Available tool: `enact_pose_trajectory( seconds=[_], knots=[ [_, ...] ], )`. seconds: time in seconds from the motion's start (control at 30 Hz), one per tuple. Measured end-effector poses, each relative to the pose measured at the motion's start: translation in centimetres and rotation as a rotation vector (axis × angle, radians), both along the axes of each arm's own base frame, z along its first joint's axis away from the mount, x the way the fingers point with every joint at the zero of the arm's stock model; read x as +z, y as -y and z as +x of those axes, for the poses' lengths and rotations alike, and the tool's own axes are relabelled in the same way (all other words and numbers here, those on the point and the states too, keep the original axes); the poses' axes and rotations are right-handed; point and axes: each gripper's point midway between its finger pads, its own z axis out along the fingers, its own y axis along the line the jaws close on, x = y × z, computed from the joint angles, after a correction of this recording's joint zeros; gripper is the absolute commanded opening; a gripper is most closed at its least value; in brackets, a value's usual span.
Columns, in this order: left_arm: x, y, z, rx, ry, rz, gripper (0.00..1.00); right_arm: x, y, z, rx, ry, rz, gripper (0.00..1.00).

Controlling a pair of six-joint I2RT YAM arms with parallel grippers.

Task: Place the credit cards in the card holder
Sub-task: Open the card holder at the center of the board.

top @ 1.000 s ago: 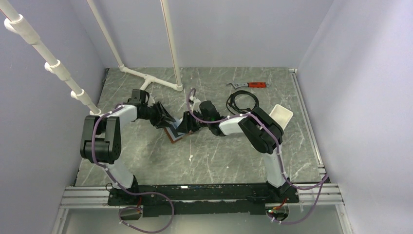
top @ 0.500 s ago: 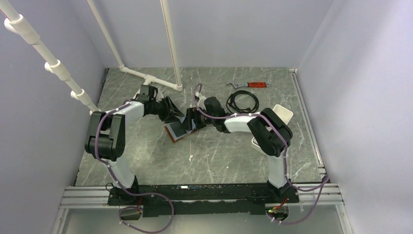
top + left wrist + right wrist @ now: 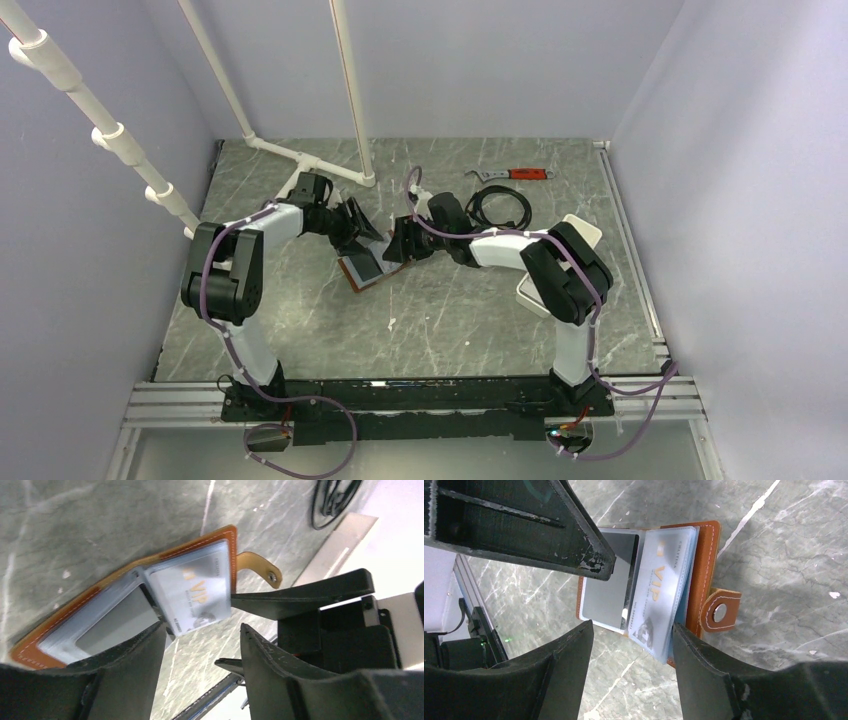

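Observation:
The brown card holder lies open on the table, its tab sticking out. A pale "VIP" card sits in a clear sleeve on the tab side and juts past the holder's edge. A grey card sits in the other sleeve. Both also show in the left wrist view, the VIP card and the grey card. My left gripper is open and empty, just above and behind the holder. My right gripper is open and empty, facing it from the right.
A white tray stands at the right. A black cable coil and a red-handled wrench lie at the back. White pipes cross the back left. The two grippers are close together.
Both grippers have shifted a little to the right, still close to the card holder. The holder stays open in place.

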Motion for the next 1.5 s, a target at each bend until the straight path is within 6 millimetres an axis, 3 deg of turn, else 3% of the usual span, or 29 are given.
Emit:
enact_pose_trajectory(
  seconds=[0.13,0.33,0.47,0.63,0.8,1.13,1.3,1.5],
  knots=[
    [-0.7,-0.9,-0.4,0.002,-0.005,0.076,0.64,-0.2,0.1,-0.1,0.003,0.004,-0.006,0.61],
    [-0.3,-0.8,-0.8,-0.006,-0.003,0.085,0.55,0.0,-0.1,-0.6,0.033,-0.003,0.011,0.39],
    [-0.3,-0.3,-1.1,-0.02,-0.011,0.099,0.55,0.6,-0.6,-0.8,0.054,-0.004,0.044,0.28],
    [-0.1,0.7,-1.0,-0.037,0.014,0.132,0.61,0.6,-0.6,-1.1,0.061,-0.006,0.052,0.21],
    [-0.4,0.8,-1.0,-0.028,0.023,0.177,0.56,0.6,-0.6,-1.1,0.062,-0.006,0.052,0.19],
    [-0.8,-0.1,-0.7,0.005,0.024,0.249,0.52,0.6,-0.7,-1.2,0.069,-0.009,0.055,0.19],
    [-0.9,-0.3,-0.8,0.006,0.021,0.262,0.51,0.6,-0.6,-1.2,0.069,-0.009,0.054,0.45],
    [-0.6,-0.5,-1.0,0.004,0.028,0.276,0.51,0.3,-0.2,-1.2,0.055,-0.008,0.022,0.52]
  ],
)
